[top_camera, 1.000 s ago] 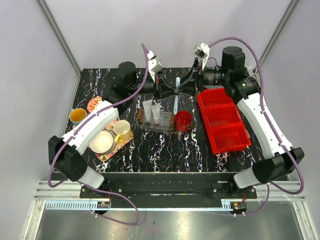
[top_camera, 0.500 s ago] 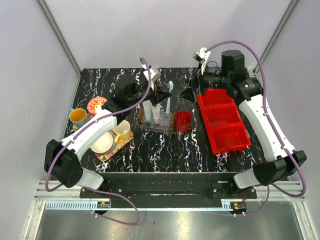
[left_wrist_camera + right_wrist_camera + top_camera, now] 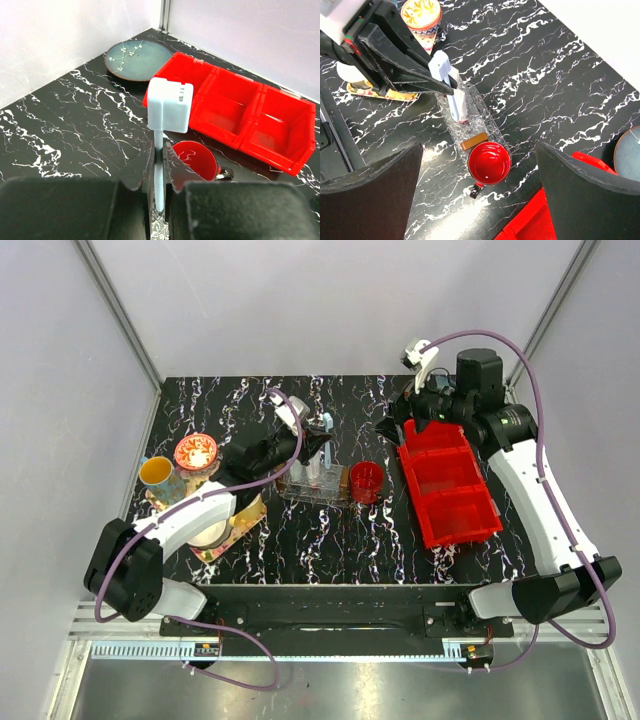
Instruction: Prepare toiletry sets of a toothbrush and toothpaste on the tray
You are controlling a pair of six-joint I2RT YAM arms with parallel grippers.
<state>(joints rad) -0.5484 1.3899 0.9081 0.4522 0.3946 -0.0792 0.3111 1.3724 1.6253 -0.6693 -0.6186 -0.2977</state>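
You have the left gripper (image 3: 159, 156) clamped on the slim pale-blue plastic toothbrush (image 3: 169, 104), held head-up over the clear ribbed plastic tray with brown end handles (image 3: 481, 134); release appears outstanding; the right gripper (image 3: 390, 426) stands wide and empty beside the red plastic compartment bin (image 3: 445, 485); toothpaste tubes cannot be confirmed.

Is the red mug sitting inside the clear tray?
No, the red mug stands on the black marble table just outside the clear tray, next to its brown end handle.
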